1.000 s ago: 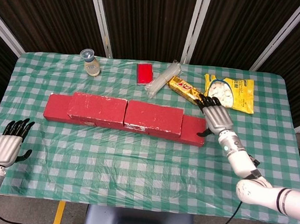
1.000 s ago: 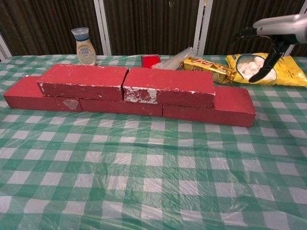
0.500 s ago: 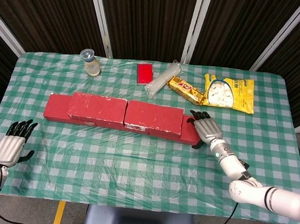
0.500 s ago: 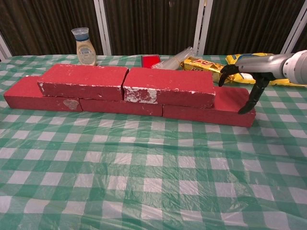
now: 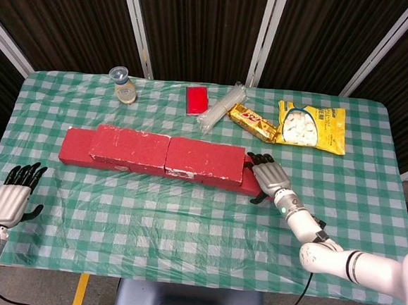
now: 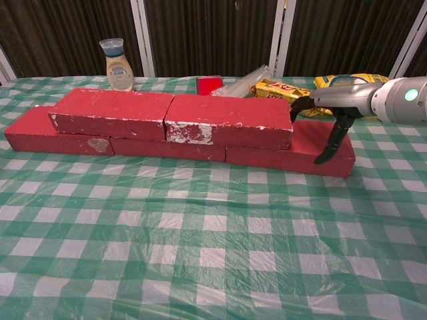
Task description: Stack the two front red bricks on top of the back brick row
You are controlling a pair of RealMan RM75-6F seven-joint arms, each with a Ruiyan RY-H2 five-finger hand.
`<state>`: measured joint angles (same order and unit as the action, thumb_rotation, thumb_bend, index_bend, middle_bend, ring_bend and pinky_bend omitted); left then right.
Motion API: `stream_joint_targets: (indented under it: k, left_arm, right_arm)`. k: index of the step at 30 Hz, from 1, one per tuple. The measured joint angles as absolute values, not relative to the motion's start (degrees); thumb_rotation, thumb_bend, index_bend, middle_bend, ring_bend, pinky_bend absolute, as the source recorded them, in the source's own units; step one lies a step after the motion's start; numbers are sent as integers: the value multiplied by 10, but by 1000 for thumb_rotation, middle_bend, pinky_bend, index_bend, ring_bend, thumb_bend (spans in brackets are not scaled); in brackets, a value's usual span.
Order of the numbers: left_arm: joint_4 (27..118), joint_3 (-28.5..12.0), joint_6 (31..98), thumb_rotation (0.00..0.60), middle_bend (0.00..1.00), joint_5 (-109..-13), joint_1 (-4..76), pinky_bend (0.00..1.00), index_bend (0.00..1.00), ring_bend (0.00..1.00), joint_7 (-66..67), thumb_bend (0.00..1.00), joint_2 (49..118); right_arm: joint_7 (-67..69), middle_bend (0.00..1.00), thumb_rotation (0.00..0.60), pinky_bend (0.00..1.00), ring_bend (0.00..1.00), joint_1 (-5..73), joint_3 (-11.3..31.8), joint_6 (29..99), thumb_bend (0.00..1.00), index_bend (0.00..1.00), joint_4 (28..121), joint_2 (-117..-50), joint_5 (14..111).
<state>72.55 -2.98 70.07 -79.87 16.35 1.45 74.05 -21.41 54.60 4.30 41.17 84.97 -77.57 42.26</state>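
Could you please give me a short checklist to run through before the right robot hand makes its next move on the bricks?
1. Both upper red bricks sit on the back brick row: ok.
2. Upper bricks butted end to end: ok.
3. Right robot hand holds nothing, fingers at the right upper brick's end: ok.
4. Left robot hand away from the bricks, fingers apart: ok.
5. Upper bricks flush with the row's back edge: cannot tell.

Two red bricks [image 6: 170, 119] atop back row [image 6: 293, 155]
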Motion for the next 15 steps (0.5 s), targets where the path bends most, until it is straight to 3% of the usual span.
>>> stream_joint_targets:
  k: [5,8,12,15]
  left_arm:
    - [726,-29,701,600,0,-800,164,8,0,0,16,315,741]
    - [728,-29,705,600,0,-800,162,8,0,0,17,314,740]
    - [735,-30,716,600,0,-802,158,9,0,0,22,317,738]
    - [748,-30,731,600,0,-806,154,9,0,0,30,335,734]
  right_arm:
    - [-213,0,600,0,0,538,40,423,66,233,874,-752,430]
    - [-207,0,600,0,0,523,37,443,66,140,906,-724,447]
    - [-185,0,600,0,0,479,27,502,66,4,962,-682,514]
    - [-167,0,600,0,0,429,7,574,66,0,990,-660,599]
